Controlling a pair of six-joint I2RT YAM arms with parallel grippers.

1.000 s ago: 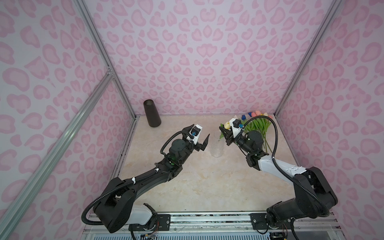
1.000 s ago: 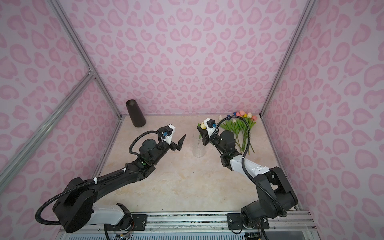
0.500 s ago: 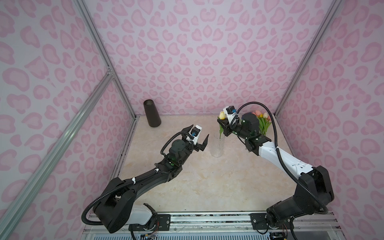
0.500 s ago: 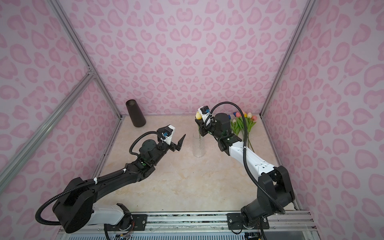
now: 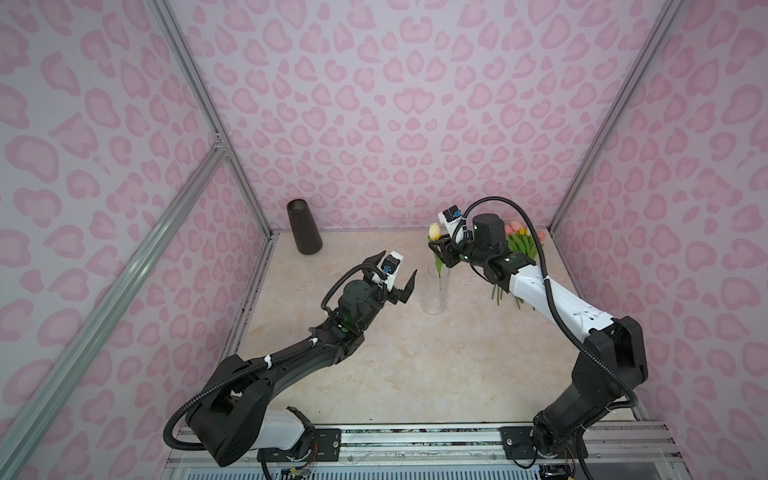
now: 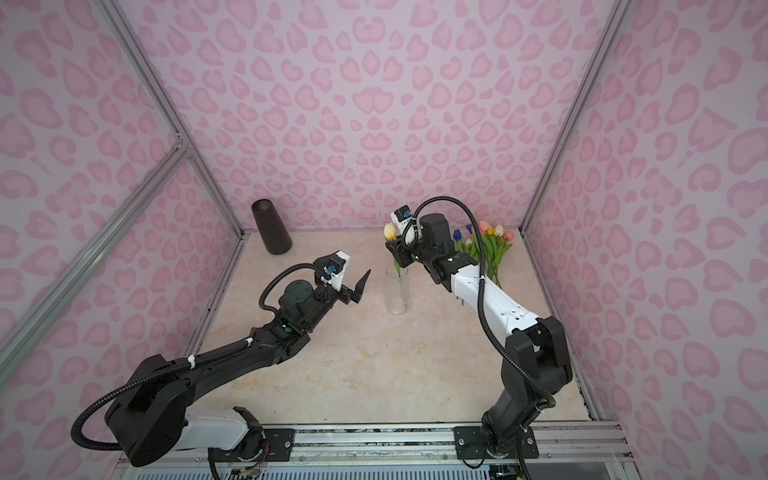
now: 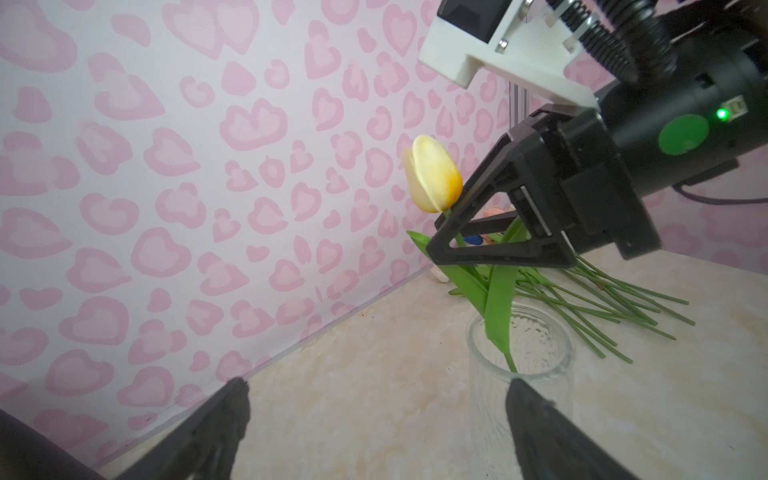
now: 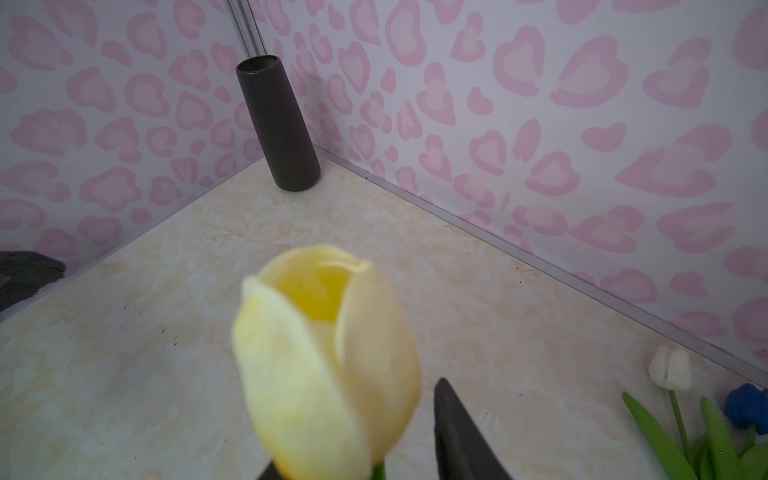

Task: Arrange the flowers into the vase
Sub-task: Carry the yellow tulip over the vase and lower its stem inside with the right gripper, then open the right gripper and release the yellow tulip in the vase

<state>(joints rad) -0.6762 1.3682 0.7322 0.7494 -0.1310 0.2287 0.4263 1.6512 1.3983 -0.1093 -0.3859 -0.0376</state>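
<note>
1. The right gripper (image 7: 436,239) is reaching over the glass vase (image 5: 435,297), which is standing near the middle of the tabletop (image 5: 415,365); its jaws are standing parted around the stem of the yellow tulip (image 7: 432,174), just under the head; in the right wrist view a gap is showing between one jaw and the stem, so the stem is looking free and not clamped.
2. The tulip is standing nearly upright, with its stem end and one leaf already inside the vase mouth; I am judging that a hold so high on the stem is letting it hang straight over the narrow opening.
3. The left gripper (image 5: 398,266) is hovering just beside the vase, jaws wide open and holding nothing; probably it is waiting there to steady the glass.
4. The other flowers (image 6: 492,245) are lying in a bundle on the tabletop by the far right corner, not yet in the vase; a dark tapered tube (image 5: 305,230) is standing well apart, in the far left corner.
</note>
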